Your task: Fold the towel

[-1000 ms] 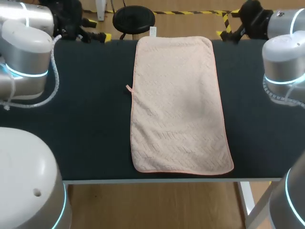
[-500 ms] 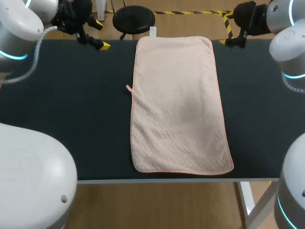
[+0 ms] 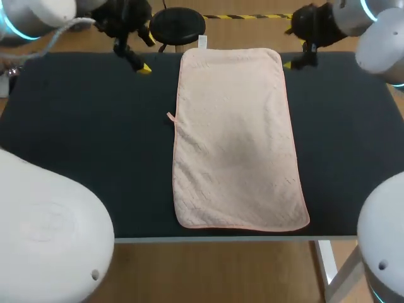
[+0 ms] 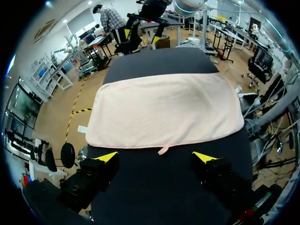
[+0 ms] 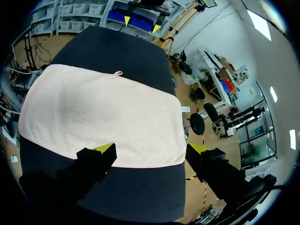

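The near edge of the black, flat worktop (image 3: 88, 139) ran across in front of the arms, and just behind it lay the near hem of the pale peach, rectangular terry towel (image 3: 237, 139). The towel was spread flat and unfolded in 1 layer on the middle of the worktop, its long sides running from near to far and its near corners rounded. About halfway along its left long side, a small peach hanging loop (image 3: 170, 116) stuck out onto the dark surface. At the far short hem, a small white tag (image 3: 202, 41) showed near the left corner. My left hand (image 3: 146, 53) came in from the far left and hung beside the towel's far left corner, apart from the cloth. In the left wrist view the left hand (image 4: 155, 156) had its 2 yellow-tipped fingers spread wide with nothing gripped, and the towel (image 4: 164, 112) lay ahead of them, with its loop (image 4: 162, 150) in line with the gap. My right hand (image 3: 291, 49) hung just beside the far right corner. In the right wrist view the right hand (image 5: 150, 148) was likewise spread wide and empty, above the towel's (image 5: 101, 117) long edge.
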Robot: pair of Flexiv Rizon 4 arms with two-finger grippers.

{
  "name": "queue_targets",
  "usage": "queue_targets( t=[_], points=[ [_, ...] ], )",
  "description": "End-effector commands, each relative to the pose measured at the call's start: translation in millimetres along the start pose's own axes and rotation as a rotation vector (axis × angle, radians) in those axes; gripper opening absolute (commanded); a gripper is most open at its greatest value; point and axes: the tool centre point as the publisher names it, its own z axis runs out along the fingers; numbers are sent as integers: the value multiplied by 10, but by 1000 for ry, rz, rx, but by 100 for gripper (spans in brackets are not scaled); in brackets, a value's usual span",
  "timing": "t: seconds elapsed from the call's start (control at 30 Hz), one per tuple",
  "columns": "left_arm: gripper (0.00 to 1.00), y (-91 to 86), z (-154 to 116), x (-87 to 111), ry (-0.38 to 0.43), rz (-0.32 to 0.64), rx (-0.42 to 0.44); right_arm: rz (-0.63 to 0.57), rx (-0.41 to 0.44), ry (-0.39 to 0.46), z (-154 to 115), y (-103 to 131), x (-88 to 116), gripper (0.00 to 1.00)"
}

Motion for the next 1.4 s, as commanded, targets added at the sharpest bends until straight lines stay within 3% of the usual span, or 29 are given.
queue_targets(
  t=[0.03, 0.13, 0.3, 0.4, 0.6, 0.93, 1.4],
  points=[
    [100, -72, 229, -31, 94, -8, -152, 3, 314, 87, 118, 49, 119, 100],
    [100, -72, 355, 20, 87, -3, -196, -22, 333, 113, 222, 62, 227, 100],
    [100, -50, 493, 37, 65, -19, -244, -25, 454, 167, 349, 33, 333, 100],
    [100, -37, 541, 45, 33, -35, -254, 22, 433, 124, 382, -25, 410, 100],
    [100, -28, 786, 2, 35, -64, -266, 65, 427, 148, 570, -226, 569, 100],
    [100, -71, 1442, 0, 87, -45, -202, 112, 415, 167, 835, -545, 762, 100],
    [100, -64, 1946, 30, 138, -39, -224, 91, 404, 152, 972, -692, 859, 100]
  ],
)
